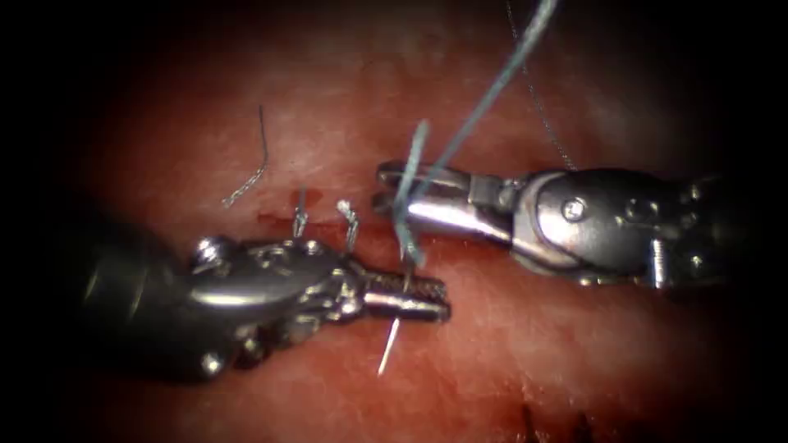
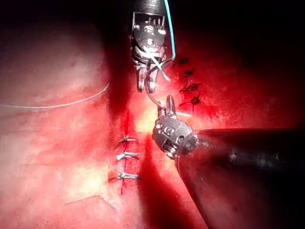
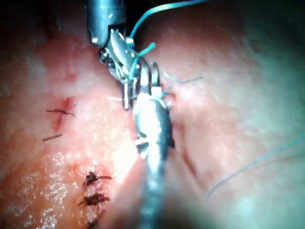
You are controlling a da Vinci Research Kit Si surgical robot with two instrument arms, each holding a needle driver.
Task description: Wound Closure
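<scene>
**Needle sitting in the left end effector, thread draped over the right one**

Endoscope view first: the left end effector point(image 1: 427, 298) is clamped on the needle point(image 1: 392, 343), gripping it partway along the curve. One bright end pokes out just below its jaws and the rest rises above them. The needle looks free of the tissue point(image 1: 574, 353) here, though I can't be sure about the upper end. Just above sits the right end effector point(image 1: 392, 187), jaws parted a little, with the blue thread point(image 1: 484, 102) running across and between them and away up past it. Can't tell if it's actually pinching it. My guess is the thread is kept up there so it stays clear of the needle. Finished stitches point(image 1: 349, 220) sit right behind the left jaws, along the cut.

Left wrist view: the needle point(image 2: 151, 98) arcs between the left end effector point(image 2: 168, 106) and the right end effector point(image 2: 145, 81).

Right wrist view: both end effectors nearly touch, with thread point(image 3: 143, 21) trailing off.
</scene>
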